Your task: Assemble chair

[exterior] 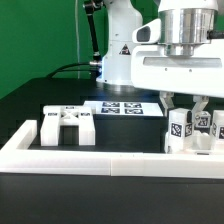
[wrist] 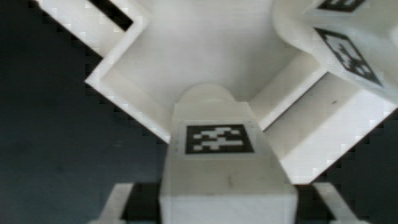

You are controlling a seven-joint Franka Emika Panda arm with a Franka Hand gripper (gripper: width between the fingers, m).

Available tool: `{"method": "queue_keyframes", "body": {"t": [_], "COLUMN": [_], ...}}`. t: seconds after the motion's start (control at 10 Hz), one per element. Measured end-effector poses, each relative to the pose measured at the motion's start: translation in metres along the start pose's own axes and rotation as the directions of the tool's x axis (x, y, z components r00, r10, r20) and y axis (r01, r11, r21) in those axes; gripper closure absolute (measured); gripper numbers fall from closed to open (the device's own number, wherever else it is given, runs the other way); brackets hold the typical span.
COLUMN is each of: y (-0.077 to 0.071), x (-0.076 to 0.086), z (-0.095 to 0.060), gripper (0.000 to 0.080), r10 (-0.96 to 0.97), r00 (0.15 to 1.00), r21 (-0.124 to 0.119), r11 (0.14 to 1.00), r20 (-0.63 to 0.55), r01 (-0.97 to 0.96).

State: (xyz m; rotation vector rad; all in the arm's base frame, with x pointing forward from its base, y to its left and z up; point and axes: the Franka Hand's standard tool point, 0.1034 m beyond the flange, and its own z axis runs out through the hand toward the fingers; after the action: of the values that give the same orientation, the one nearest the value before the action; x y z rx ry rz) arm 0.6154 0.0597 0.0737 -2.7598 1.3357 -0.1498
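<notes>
At the exterior view's right, the fingers (exterior: 169, 102) are pinched narrow around a tagged white post (wrist: 217, 140). It appears to stand upright, close beside another tagged chair piece (exterior: 205, 126) and just behind the border wall (exterior: 100, 152). Toward that view's left, a bracket-like piece (exterior: 66, 125) sits on the black counter (exterior: 30, 112), with the marker board (exterior: 120, 107) behind. The step looks like screwing in the post. Next comes opening the fingers to let go of it.
</notes>
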Motion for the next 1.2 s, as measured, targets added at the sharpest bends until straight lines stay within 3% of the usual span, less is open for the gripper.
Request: {"method": "queue_keyframes", "body": {"t": [0.2, 0.4, 0.6, 1.2], "y": [0.0001, -0.0001, -0.0013, -0.0020], "x": [0.0001, -0.0014, -0.0029, -0.0023], "z": [-0.0001, 0.0000, 0.0003, 0.0005], "gripper": [0.0509, 0.0509, 0.0509, 0.0509], "r10": [0.193, 0.422, 0.665, 0.906], "r00": [0.981, 0.906, 0.747, 0.420], "r21": [0.001, 0.005, 0.017, 0.006], "r11": [0.981, 0.906, 0.747, 0.420], "r20": [-0.001, -0.002, 0.018, 0.050], "r01": [-0.193, -0.422, -0.665, -0.908]}}
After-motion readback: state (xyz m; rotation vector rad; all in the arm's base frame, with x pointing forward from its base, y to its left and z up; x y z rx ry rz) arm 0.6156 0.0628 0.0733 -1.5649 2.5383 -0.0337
